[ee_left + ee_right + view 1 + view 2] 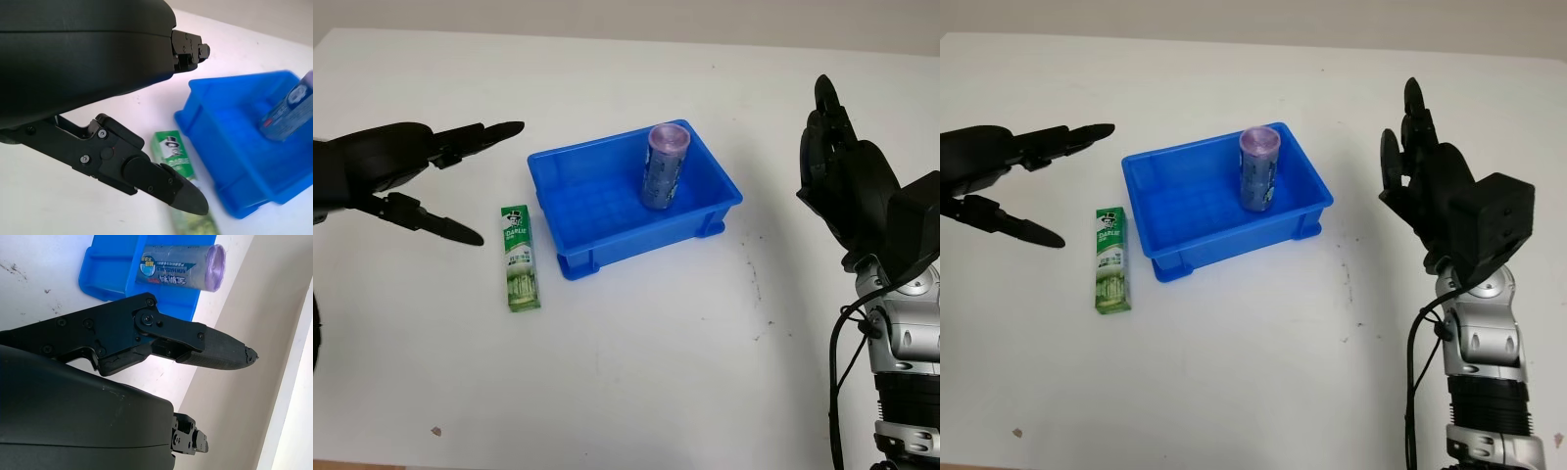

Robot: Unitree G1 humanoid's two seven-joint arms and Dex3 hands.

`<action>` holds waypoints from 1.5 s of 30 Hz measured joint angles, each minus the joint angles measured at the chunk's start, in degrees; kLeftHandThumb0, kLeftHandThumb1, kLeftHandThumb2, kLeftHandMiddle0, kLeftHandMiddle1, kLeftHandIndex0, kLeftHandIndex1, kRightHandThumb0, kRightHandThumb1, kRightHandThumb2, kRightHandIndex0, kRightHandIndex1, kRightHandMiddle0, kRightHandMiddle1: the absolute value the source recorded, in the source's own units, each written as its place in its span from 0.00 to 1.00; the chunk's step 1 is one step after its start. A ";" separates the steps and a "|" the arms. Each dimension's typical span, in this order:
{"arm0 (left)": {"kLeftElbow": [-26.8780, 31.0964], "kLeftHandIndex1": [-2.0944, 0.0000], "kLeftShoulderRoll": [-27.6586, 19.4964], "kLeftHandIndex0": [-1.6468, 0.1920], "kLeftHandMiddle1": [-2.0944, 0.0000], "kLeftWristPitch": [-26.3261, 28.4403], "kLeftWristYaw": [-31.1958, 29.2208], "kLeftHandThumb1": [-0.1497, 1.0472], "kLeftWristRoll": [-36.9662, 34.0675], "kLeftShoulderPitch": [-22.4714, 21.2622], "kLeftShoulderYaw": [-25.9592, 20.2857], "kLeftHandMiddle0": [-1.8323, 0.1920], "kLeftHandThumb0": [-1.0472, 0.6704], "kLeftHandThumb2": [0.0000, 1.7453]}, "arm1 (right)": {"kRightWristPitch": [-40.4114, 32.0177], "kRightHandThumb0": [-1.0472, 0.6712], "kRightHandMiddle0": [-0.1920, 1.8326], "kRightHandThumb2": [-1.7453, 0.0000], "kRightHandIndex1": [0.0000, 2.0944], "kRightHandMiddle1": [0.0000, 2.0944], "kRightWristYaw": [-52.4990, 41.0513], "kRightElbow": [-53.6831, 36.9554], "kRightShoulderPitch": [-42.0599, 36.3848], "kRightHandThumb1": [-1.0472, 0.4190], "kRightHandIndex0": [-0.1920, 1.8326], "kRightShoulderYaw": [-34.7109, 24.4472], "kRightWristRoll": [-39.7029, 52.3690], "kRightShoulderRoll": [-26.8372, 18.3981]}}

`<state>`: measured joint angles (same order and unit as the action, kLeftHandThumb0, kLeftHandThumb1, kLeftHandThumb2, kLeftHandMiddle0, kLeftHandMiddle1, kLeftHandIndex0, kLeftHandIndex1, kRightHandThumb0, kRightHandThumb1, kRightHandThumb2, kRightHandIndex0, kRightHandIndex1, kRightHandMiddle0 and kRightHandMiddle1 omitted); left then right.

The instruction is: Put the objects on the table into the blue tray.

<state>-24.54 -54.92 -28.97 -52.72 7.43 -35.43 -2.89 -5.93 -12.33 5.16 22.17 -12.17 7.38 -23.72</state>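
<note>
Worktop (636, 382): white surface carrying the tray and the toothpaste box; a few small dark specks mark it to the right of the tray.
Blue tray (607, 250): sits near the middle of the worktop, turned at a slight angle.
Roll of purple plastic bags: stands inside the blue tray, in its far right part, leaning a little; its printed label also shows in the right wrist view (178, 262).
Toothpaste box (519, 258): green, lies flat on the worktop just beside the tray's left wall, not touching it, long side running roughly front to back; in the left wrist view (178, 164) it lies just past the thumb tip.
Left hand (416, 181): hovers above the worktop to the left of the toothpaste box, holding nothing, fingers stretched out toward the tray with the thumb below them.
Right hand (842, 181): raised well to the right of the tray, fingers pointing up, empty and uncurled.
</note>
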 measured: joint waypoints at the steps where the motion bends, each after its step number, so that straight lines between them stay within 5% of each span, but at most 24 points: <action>1: 0.06 0.98 -0.34 0.94 0.97 -1.72 0.60 0.86 0.83 0.36 0.33 0.95 0.27 0.04 | 0.01 0.17 0.00 0.59 0.00 0.00 -0.11 0.03 0.05 0.00 0.00 0.00 0.07 0.02; 10: -0.74 0.96 -2.28 0.89 0.96 -15.39 9.21 0.87 7.37 2.57 1.06 0.91 0.28 0.03 | 0.18 0.18 0.00 0.59 0.00 0.00 -1.02 1.64 1.11 0.00 0.00 0.02 0.42 0.36; 20: -2.03 0.96 -5.84 0.86 0.97 -22.49 22.09 0.87 22.82 2.60 3.62 0.89 0.28 0.03 | 0.65 0.18 0.00 0.59 0.00 0.00 -1.23 2.38 1.26 0.00 0.00 -0.03 0.58 0.58; 31: -2.61 0.97 -10.22 0.86 0.97 -25.91 37.78 0.89 38.08 2.56 7.06 0.88 0.30 0.03 | 1.22 0.19 0.00 0.59 0.00 0.00 -1.42 2.57 1.89 0.00 0.00 -0.04 0.63 0.78; 45: 1.78 0.97 -11.86 0.86 0.97 -30.06 47.08 0.93 46.29 2.55 10.72 0.89 0.36 0.04 | 1.66 0.19 0.00 0.59 0.00 0.00 -1.52 2.75 2.00 0.00 0.00 -0.06 0.86 0.78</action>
<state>-22.76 -66.79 -59.03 -5.64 53.72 -32.88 7.82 -4.27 -13.84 7.91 24.16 -12.23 8.24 -22.94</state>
